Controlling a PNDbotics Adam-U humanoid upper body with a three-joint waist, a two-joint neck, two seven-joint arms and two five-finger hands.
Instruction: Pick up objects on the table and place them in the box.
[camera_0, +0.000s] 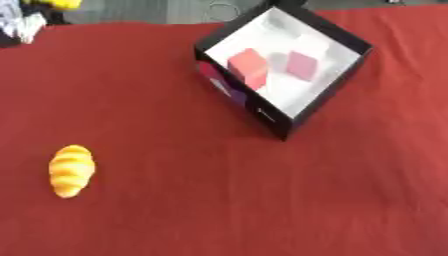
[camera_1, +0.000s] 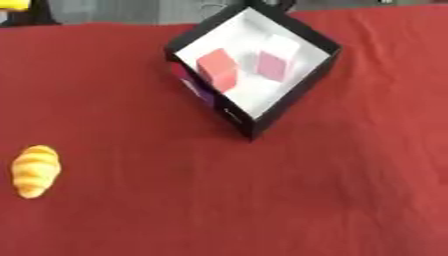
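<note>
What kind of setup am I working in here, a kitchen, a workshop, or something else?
Probably a tabletop test setup, not a kitchen: a red cloth covers the table, with a black box holding a red block and a pink block, and a toy-like croissant lying apart.

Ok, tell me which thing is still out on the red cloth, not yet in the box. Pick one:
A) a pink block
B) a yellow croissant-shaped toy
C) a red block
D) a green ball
B: the yellow croissant-shaped toy lies alone on the red cloth, left of and nearer than the box, while the red block and pink block already sit inside the box.
</note>
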